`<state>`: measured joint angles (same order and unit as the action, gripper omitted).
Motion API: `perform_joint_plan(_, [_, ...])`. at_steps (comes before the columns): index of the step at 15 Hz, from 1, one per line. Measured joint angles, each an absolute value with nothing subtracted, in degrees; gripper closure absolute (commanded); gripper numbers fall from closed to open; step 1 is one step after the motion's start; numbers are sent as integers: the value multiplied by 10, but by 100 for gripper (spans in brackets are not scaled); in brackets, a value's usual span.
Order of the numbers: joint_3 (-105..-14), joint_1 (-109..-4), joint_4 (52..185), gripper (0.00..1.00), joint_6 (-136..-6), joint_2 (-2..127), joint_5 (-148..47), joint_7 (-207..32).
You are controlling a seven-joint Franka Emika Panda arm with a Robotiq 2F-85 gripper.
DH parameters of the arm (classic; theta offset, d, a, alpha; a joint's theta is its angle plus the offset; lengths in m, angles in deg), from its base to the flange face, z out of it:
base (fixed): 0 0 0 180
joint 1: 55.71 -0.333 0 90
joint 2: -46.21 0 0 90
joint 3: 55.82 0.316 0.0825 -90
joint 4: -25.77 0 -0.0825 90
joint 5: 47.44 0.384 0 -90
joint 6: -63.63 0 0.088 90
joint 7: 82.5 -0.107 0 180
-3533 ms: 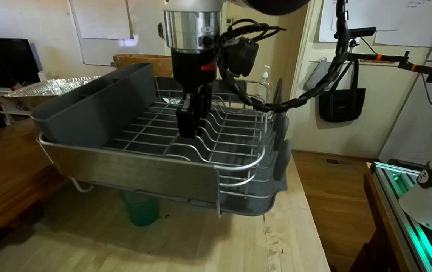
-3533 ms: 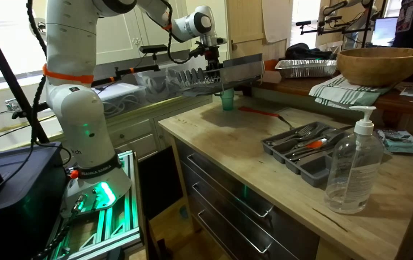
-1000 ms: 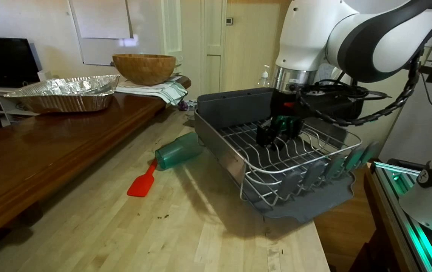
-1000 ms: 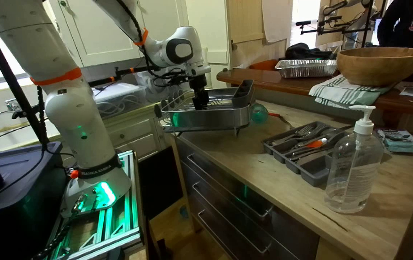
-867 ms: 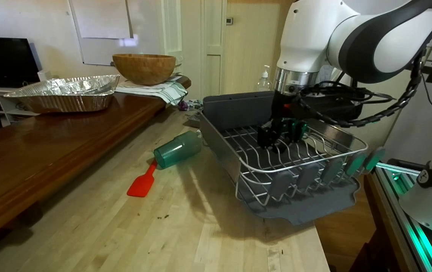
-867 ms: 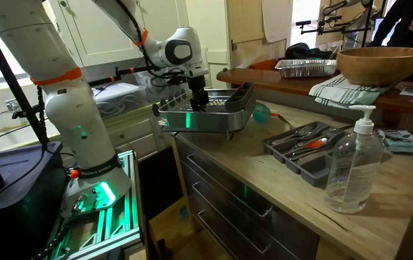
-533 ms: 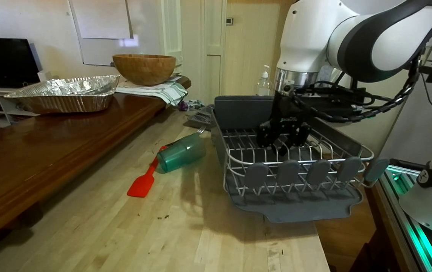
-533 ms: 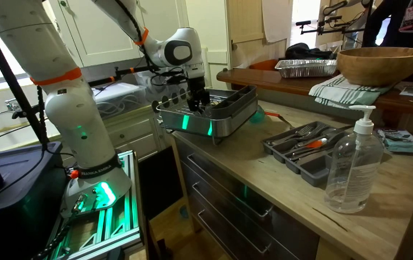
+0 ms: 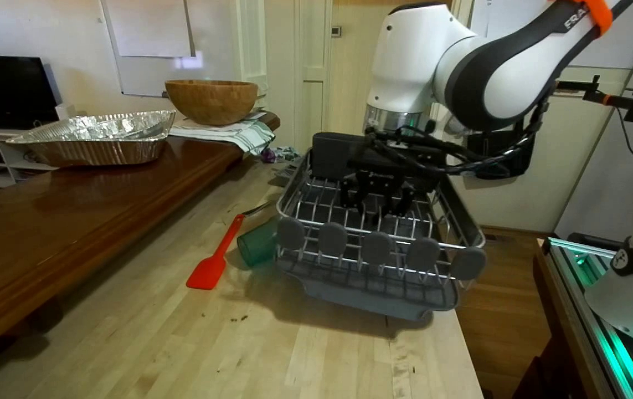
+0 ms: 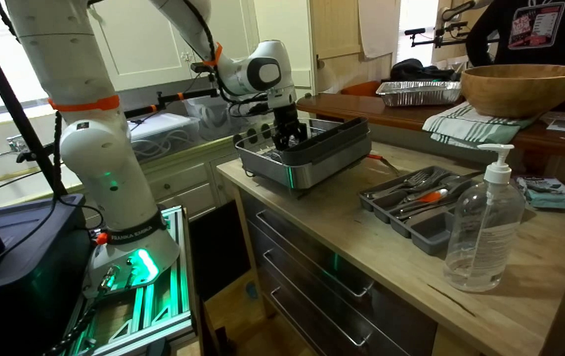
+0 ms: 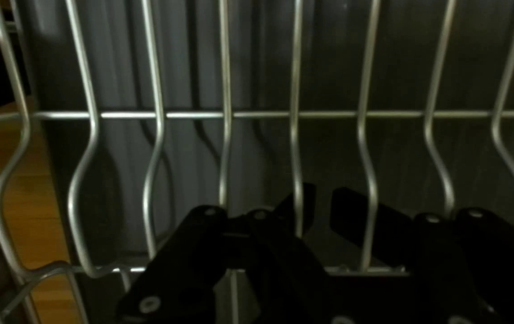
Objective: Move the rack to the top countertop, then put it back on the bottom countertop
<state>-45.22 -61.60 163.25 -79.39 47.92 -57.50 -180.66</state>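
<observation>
The rack, silver wire in a dark grey tray, hangs tilted low over the bottom countertop, near its edge, with a shadow beneath. It also shows in an exterior view; whether a foot touches wood I cannot tell. My gripper is down inside the rack. In the wrist view my gripper reaches through the wires, a finger outside each of two neighbouring wires, tips slightly apart. The top countertop is higher, beside it. The dark fingers partly hide the wires between them.
A green cup lies on its side against the rack, beside a red spatula. A cutlery tray and pump bottle stand on the bottom countertop. The top countertop bears a foil pan and wooden bowl. A person stands behind.
Over 3.5 s the rack has come down with my gripper and turned its grey end holders forward. The cup, upright then, has tipped over. In the last half second the rack swung back from the edge.
</observation>
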Motion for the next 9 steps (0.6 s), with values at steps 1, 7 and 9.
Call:
perform_joint_plan(1, [-456,-617,1603,95,-794,509,-588,-1810])
perform_joint_plan(7, [-479,-649,1418,95,-764,651,-592,-1760])
perform_joint_plan(9, [-488,-668,1381,95,-747,676,-592,-1759])
